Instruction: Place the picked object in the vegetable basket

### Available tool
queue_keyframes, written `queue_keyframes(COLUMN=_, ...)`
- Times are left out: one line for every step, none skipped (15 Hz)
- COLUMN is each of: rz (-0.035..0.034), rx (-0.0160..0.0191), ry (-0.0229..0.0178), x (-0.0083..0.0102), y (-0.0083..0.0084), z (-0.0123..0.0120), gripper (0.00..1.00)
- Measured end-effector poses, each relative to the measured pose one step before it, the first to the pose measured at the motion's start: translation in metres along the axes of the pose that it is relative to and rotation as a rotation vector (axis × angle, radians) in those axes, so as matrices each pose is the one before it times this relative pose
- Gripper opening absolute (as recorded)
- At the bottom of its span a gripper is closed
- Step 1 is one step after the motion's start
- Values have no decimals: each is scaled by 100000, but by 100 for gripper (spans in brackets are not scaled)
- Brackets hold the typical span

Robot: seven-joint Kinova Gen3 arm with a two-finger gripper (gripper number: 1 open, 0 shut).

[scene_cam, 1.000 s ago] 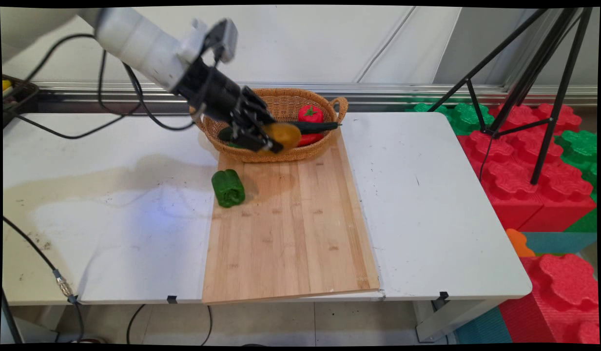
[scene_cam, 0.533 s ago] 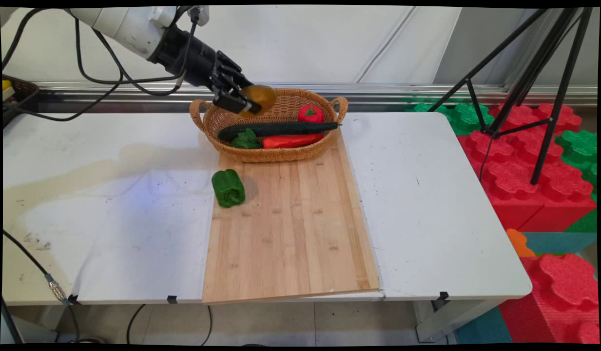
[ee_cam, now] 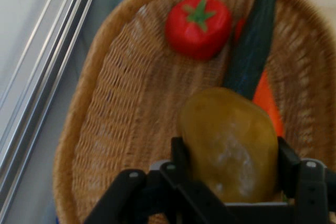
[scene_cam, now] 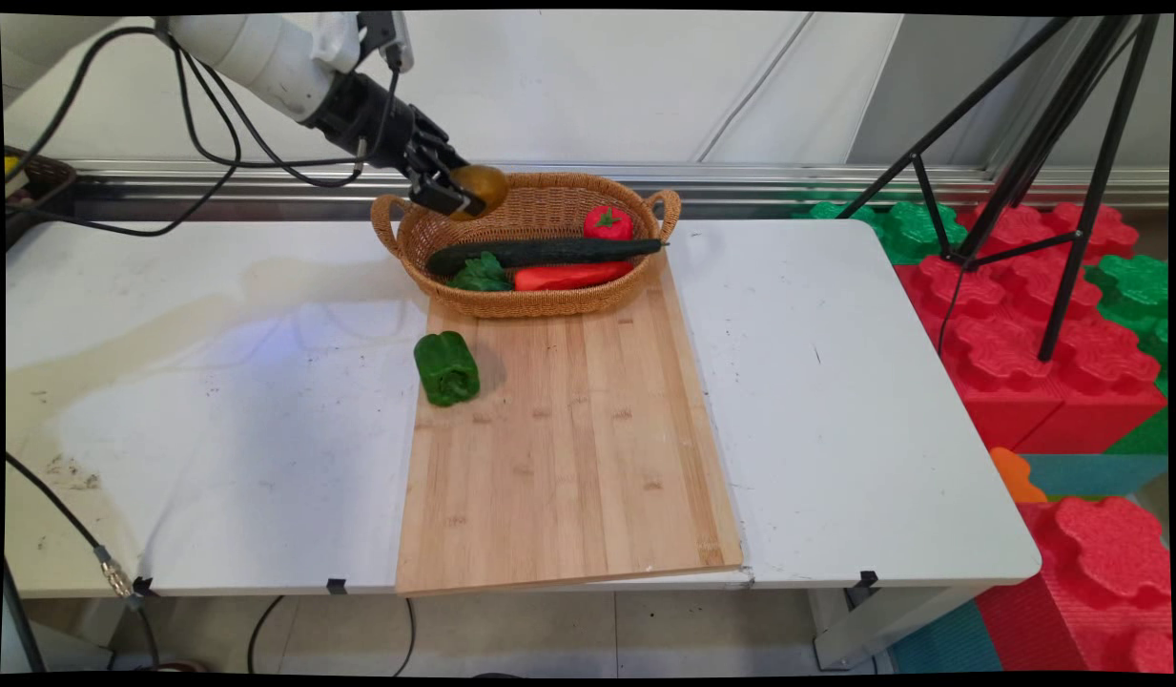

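Cucumber (ee_cam: 255, 40) tip beyond hand view's top edge

White arm reaches in from upper left, claw (scene_cam: 459, 191) angled downward, clamped.

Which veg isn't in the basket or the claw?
The green bell pepper: it lies alone on the cutting board's left edge. Tomato, cucumber, red pepper and leafy green sit in the basket; the claw holds the potato.

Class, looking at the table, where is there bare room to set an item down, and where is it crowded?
Free: the cutting board below the green pepper, and the table right of the board. Crowded: the basket, holding cucumber, tomato and red pepper.
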Motion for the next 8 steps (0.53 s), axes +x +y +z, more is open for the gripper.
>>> queue_keyframes(rz=-495, rx=1129, ry=-1969, x=-533, y=-590, z=692, gripper=0)
queue_keyframes(rz=-810, rx=1207, ry=-1581, x=-414, y=-492, z=625, gripper=0)
queue_keyframes(rz=-850, rx=1878, ry=-1668, x=-361, y=-587, z=695, gripper=0)
queue_keyframes(rz=-722, rx=2199, ry=-1383, x=-240, y=-567, z=604, gripper=0)
queue_keyframes(rz=-435, rx=1228, ry=-1023, x=-101, y=-328, z=652, gripper=0)
queue_keyframes(rz=-438, rx=1087, ry=-1008, x=-74, y=-308, z=725, gripper=0)
queue_keyframes(rz=-342, rx=614, ry=-649, x=3, y=-181, z=512, gripper=0)
queue_keyframes(rz=-293, rx=553, ry=-595, x=121, y=-187, z=673, gripper=0)
